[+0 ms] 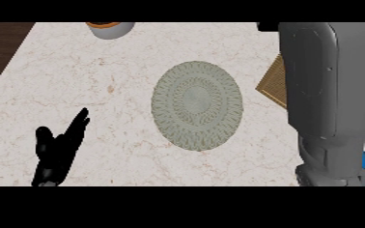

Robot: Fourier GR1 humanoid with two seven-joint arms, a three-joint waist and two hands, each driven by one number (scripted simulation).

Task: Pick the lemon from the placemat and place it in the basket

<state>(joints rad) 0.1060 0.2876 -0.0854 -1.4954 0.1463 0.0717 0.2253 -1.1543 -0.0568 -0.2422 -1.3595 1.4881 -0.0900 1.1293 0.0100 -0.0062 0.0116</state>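
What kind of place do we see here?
Probably a kitchen counter: a pale marble-like countertop, a round woven placemat lying on it, and a grey bowl with an orange rim at the far edge.

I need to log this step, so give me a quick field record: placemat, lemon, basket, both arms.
placemat: round, mid-counter, nothing on it
lemon: not visible
basket: right of placemat, mostly hidden by right forearm
right forearm: stretched over basket
left hand: open, resting lower left
bowl: top edge
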